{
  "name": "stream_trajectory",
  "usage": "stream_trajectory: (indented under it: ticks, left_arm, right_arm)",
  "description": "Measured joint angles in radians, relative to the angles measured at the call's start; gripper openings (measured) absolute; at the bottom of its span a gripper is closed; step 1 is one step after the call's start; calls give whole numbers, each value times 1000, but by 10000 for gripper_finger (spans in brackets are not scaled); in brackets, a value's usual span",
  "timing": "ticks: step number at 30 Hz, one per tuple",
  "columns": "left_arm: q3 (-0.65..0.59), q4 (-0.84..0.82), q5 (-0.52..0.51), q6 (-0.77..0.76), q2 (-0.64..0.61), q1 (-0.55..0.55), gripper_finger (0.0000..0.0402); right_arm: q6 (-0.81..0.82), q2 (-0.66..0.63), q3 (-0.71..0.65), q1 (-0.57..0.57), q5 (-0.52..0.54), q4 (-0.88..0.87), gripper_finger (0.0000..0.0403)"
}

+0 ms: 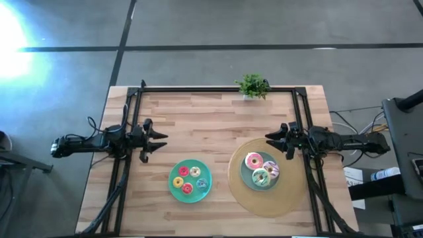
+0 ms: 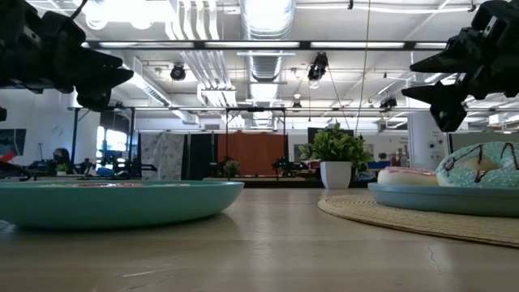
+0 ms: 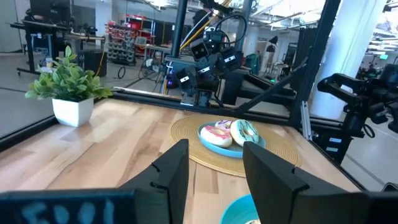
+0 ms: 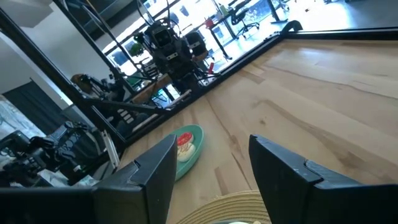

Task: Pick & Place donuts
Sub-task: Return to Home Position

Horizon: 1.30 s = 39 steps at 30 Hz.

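Three larger donuts [image 1: 262, 168], frosted pink, green-white and white, lie on a teal plate [image 1: 246, 173] that rests on a round woven mat [image 1: 268, 198] at the table's right. Several tinier donuts [image 1: 188, 178], red, yellow and cream, lie on a second teal plate [image 1: 197, 194] near the table's middle. My left gripper [image 1: 159, 143] hovers open above the table's left side, beyond and left of the small-donut plate. My right gripper [image 1: 272, 142] hovers open above the mat's far edge. In the low view both grippers hang high above the tabletop. The left wrist view shows the larger donuts [image 3: 231, 132] on their plate.
A small potted plant [image 1: 252, 86] stands at the table's far edge, right of centre. A dark metal frame [image 1: 218, 88] runs along the far edge and both sides. Bare wooden table [image 1: 205, 122] lies between the two grippers.
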Motion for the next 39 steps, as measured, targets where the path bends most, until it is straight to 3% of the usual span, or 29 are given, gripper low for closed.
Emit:
stream_trajectory:
  ticks: [18,27,32,39]
  left_arm:
    - [3,0,0,-2,8,0,126]
    - [4,-1,0,-2,12,0,126]
    - [4,-1,0,-2,15,0,126]
    - [4,-1,0,-2,18,0,126]
  right_arm:
    - [-16,-1,0,1,0,-1,192]
    - [-493,-80,1,0,-34,8,192]
    - [-624,-80,0,1,-122,-26,192]
    - [-667,-56,0,0,-128,-23,192]
